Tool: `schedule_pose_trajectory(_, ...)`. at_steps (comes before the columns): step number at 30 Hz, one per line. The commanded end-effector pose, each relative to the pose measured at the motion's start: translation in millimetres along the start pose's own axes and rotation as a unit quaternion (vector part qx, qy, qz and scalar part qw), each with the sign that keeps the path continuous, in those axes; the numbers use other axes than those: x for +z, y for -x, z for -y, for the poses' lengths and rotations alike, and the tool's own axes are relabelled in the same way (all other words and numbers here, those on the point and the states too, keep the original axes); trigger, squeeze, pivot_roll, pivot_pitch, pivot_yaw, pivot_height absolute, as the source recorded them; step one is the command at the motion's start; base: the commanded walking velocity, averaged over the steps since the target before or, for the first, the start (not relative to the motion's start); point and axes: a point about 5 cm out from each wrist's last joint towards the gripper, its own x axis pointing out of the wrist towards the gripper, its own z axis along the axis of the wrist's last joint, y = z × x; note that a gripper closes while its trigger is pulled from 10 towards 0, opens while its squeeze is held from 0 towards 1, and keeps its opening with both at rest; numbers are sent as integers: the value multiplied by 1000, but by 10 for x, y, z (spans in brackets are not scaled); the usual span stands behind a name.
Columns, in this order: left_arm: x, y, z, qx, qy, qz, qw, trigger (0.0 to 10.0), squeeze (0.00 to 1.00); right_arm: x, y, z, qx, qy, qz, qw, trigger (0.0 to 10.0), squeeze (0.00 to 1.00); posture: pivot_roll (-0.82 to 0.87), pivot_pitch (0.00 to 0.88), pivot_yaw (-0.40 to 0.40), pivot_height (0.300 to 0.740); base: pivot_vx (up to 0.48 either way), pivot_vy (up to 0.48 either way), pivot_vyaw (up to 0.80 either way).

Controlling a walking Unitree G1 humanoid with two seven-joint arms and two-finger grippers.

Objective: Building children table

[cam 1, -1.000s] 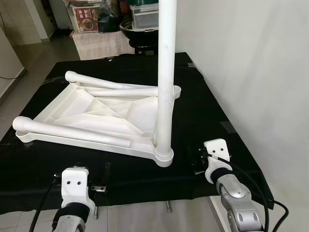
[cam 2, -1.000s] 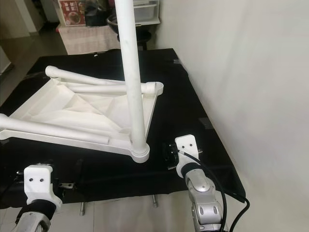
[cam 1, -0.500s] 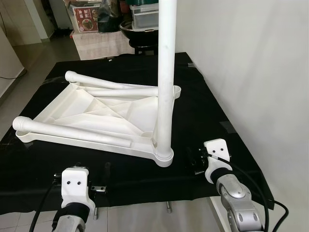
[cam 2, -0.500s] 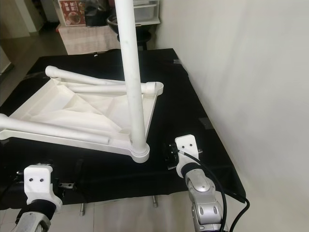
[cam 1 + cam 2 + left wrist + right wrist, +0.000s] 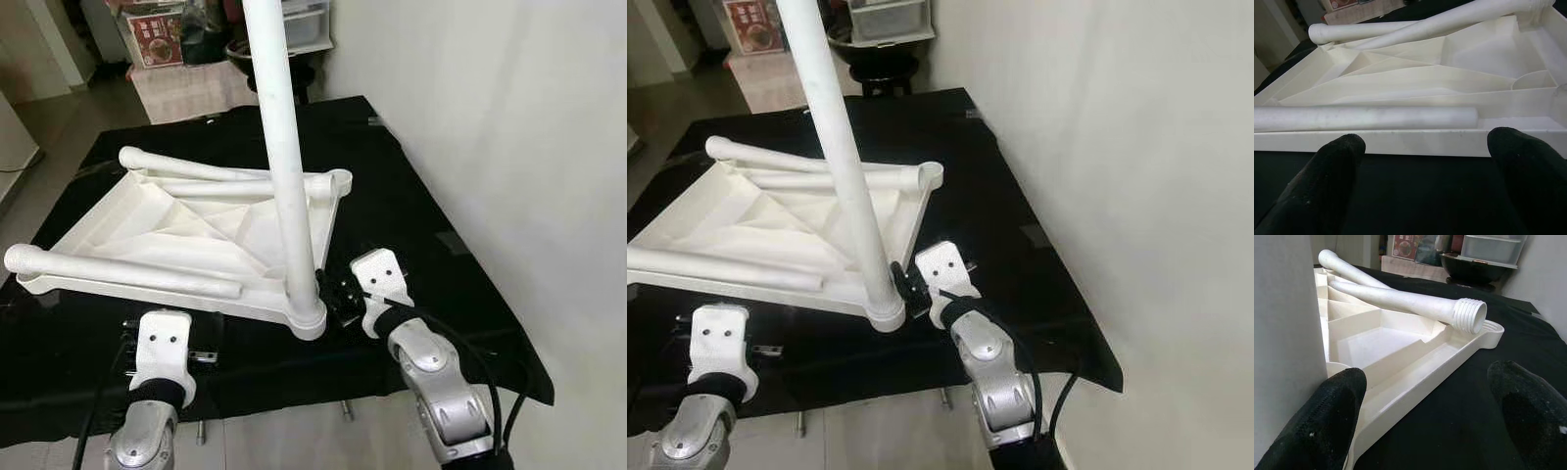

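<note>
The white table top (image 5: 176, 220) lies upside down on the black-covered table (image 5: 411, 215). One white leg (image 5: 282, 147) stands upright in its near right corner socket. A loose leg (image 5: 127, 274) lies along its near edge, and two more (image 5: 211, 171) lie at the far side, one showing a threaded end (image 5: 1470, 316). My right gripper (image 5: 338, 294) is open just right of the upright leg's base, one finger (image 5: 1332, 411) beside the leg. My left gripper (image 5: 1427, 152) is open, facing the top's near edge from a short way off.
A white wall (image 5: 519, 117) runs close along the table's right side. The table's front edge (image 5: 294, 397) lies just under my wrists. A black pot and storage boxes (image 5: 294, 39) stand behind the table, with open floor (image 5: 59, 108) at the far left.
The view has shifted. My right gripper has moved left, closer to the base of the upright leg. The left gripper has come slightly nearer the top's front edge.
</note>
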Motion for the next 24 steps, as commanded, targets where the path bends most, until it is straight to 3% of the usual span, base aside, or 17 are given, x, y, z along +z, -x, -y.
schedule_pose_trajectory(1, -28, 6, -19, 2, -8, -11, 1000, 10000, 0, -12, 21, -14, 13, -13, -3, 1000, 10000, 0, -149, 64, 68, 740, 0, 0, 0)
schedule_pose_trajectory(4, -28, 5, -16, 0, -7, -12, 1000, 10000, 0, -15, 25, 0, 22, -19, -4, 1000, 10000, 0, -149, 64, 68, 740, 0, 0, 0)
schedule_pose_trajectory(6, -2, -7, 21, -25, 8, -13, 1000, 10000, 0, -47, 65, 151, 71, -3, -16, 997, 10000, 0, -155, 61, 72, 740, 0, 0, 0)
schedule_pose_trajectory(7, -2, -7, 21, -25, 8, -13, 1000, 10000, 0, -47, 65, 151, 71, -3, -16, 997, 10000, 0, -155, 61, 72, 740, 0, 0, 0)
schedule_pose_trajectory(9, 58, 9, 107, -90, 20, 0, 996, 10000, 0, -53, 147, 365, 142, 32, -35, 989, 10000, 0, -158, 64, 69, 740, 0, 0, 0)
schedule_pose_trajectory(10, 58, 9, 107, -90, 20, 0, 996, 10000, 0, -53, 147, 365, 142, 32, -35, 989, 10000, 0, -158, 64, 69, 740, 0, 0, 0)
schedule_pose_trajectory(14, 124, 105, 197, -185, 0, 27, 982, 10000, 0, -39, 259, 502, 236, 43, -60, 969, 10000, 0, -156, 71, 69, 740, 0, 0, 0)
schedule_pose_trajectory(15, 124, 105, 197, -185, 0, 27, 982, 10000, 0, -39, 259, 502, 236, 43, -60, 969, 10000, 0, -156, 71, 69, 740, 0, 0, 0)
schedule_pose_trajectory(17, 127, 207, 246, -237, -14, 35, 971, 10000, 0, 22, 303, 450, 295, 46, -57, 953, 10000, 0, -146, 79, 68, 740, 0, 0, 0)
schedule_pose_trajectory(18, 127, 207, 246, -237, -14, 35, 971, 10000, 0, 22, 303, 450, 295, 46, -57, 953, 10000, 0, -146, 79, 68, 740, 0, 0, 0)
schedule_pose_trajectory(20, 119, 327, 298, -283, -3, 30, 959, 10000, 0, 147, 231, 328, 315, 32, -29, 948, 10000, 0, -141, 83, 68, 740, 0, 0, 0)
schedule_pose_trajectory(24, 114, 390, 315, -300, 1, 30, 953, 10000, 0, 250, 152, 208, 322, 12, -4, 947, 10000, 0, -136, 86, 69, 740, 0, 0, 0)
